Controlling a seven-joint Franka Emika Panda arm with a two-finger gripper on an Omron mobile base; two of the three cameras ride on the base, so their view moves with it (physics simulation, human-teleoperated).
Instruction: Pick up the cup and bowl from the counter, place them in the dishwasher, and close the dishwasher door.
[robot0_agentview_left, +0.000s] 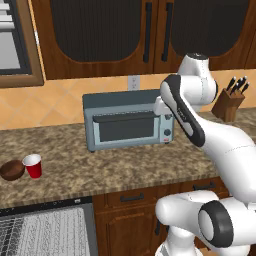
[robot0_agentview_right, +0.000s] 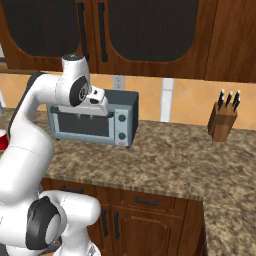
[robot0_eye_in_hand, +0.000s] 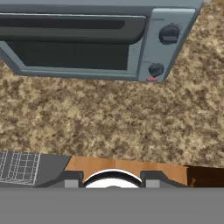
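The red cup (robot0_agentview_left: 33, 166) and the brown bowl (robot0_agentview_left: 12, 170) sat touching at the counter's (robot0_agentview_left: 125, 165) left end, above the open dishwasher (robot0_agentview_left: 45, 230) and its white rack. The claw (robot0_agentview_right: 86, 118) hung empty before the grey toaster oven (robot0_agentview_left: 127, 120); how wide its jaws stood I could not tell. A knife block (robot0_agentview_right: 223, 120) stood well apart to the right.

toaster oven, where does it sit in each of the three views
Left base view: toaster oven at centre, on the counter against the wall.
Right base view: toaster oven left of centre, partly behind the arm.
Hand view: toaster oven across the top.
Shared landmark: its two knobs beside the door.
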